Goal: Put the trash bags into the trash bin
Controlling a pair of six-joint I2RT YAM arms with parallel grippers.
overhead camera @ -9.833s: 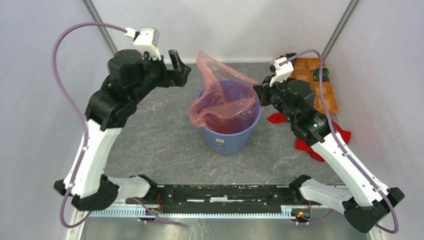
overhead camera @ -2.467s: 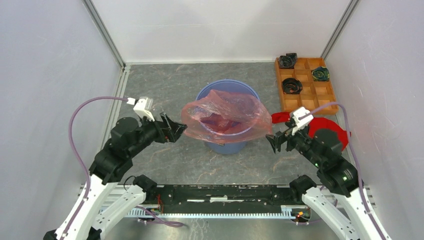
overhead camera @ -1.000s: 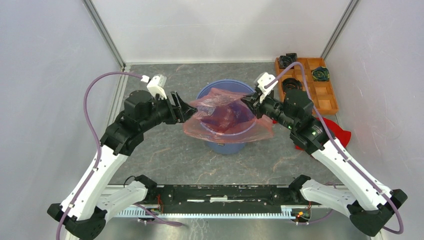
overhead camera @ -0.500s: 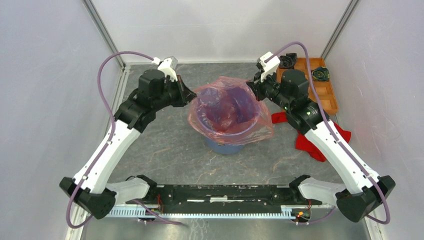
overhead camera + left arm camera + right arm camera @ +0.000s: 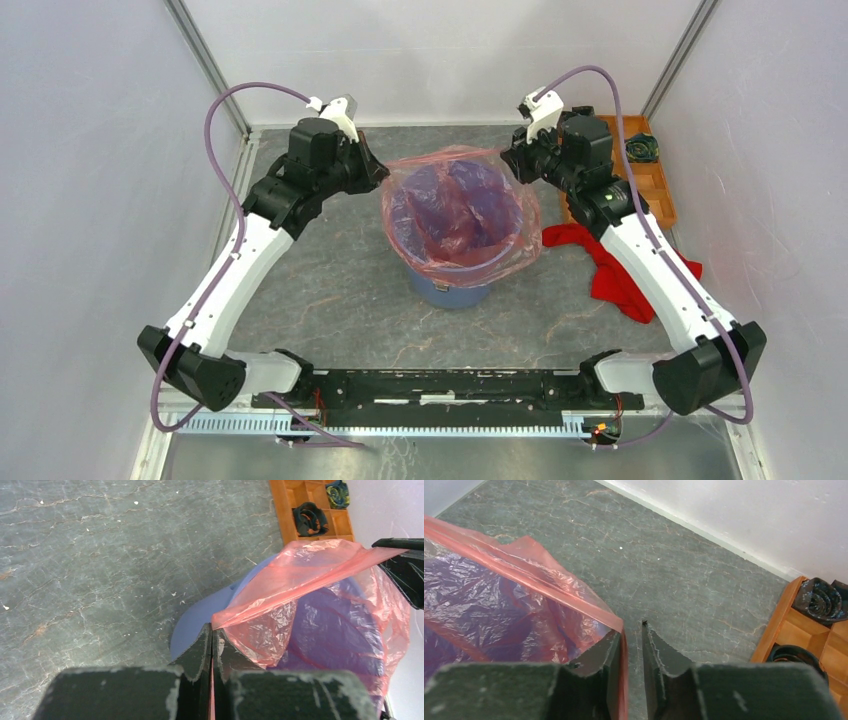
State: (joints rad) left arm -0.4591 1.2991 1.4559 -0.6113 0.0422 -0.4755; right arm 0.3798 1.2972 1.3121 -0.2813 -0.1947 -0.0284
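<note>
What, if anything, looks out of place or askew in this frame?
A red cloth lies crumpled on the table right of the trash bin, beneath the right arm. The trash bag lines the bin unevenly: its far edge is stretched above the rim.
</note>
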